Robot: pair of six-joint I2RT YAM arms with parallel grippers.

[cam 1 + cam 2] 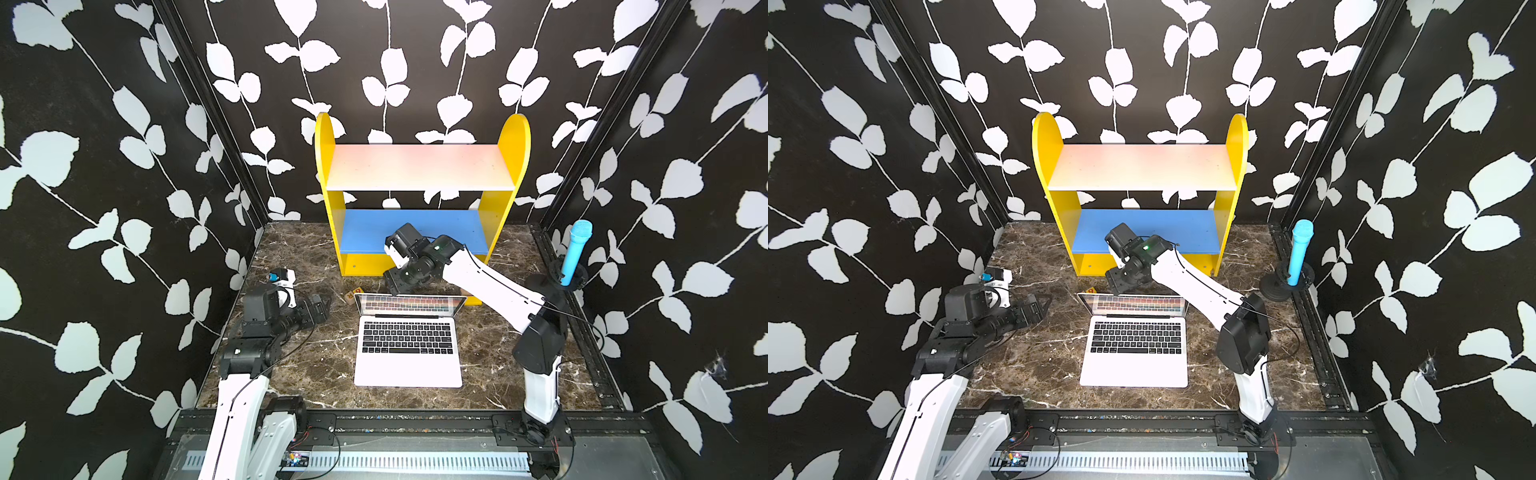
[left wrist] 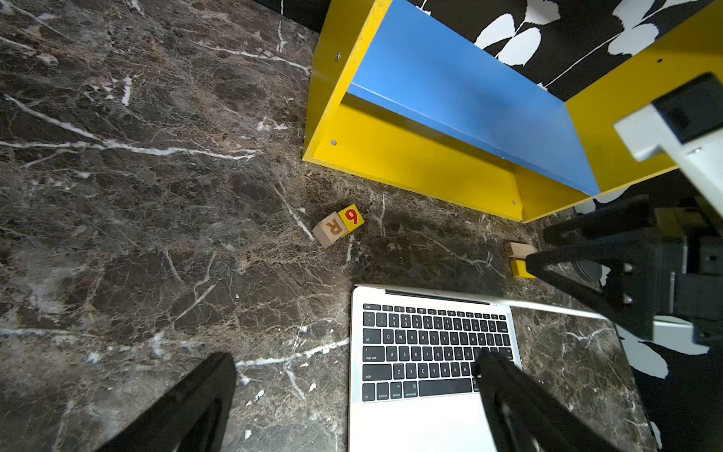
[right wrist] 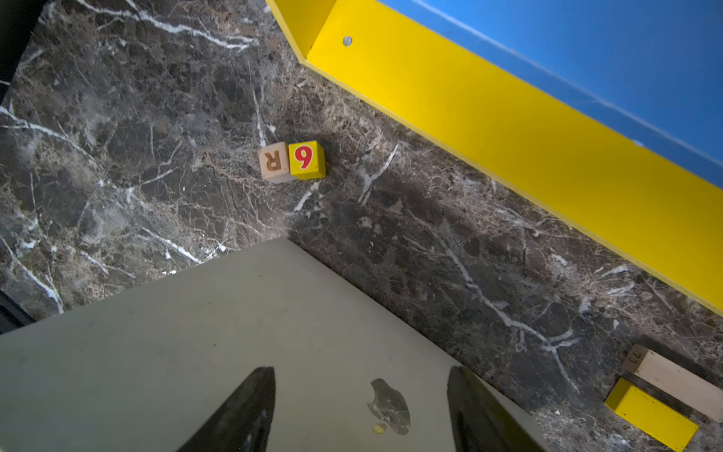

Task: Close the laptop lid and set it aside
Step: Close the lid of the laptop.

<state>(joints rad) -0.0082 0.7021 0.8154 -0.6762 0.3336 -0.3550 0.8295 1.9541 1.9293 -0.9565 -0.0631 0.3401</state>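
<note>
- Right gripper (image 3: 360, 371), jaws spread and empty, poised behind the lid (image 1: 409, 304), over its logo side; likely placed to push it shut
- Left gripper (image 1: 321, 306), wide apart and empty, hovers beside the laptop (image 1: 407, 365), perhaps ready to steady it
- Laptop lies open, lid raised, in front of the shelf (image 1: 419, 166)

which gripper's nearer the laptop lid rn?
Right. The right gripper is at the top edge of the laptop lid, behind it; the left gripper hangs over the table, left of the laptop.
</note>
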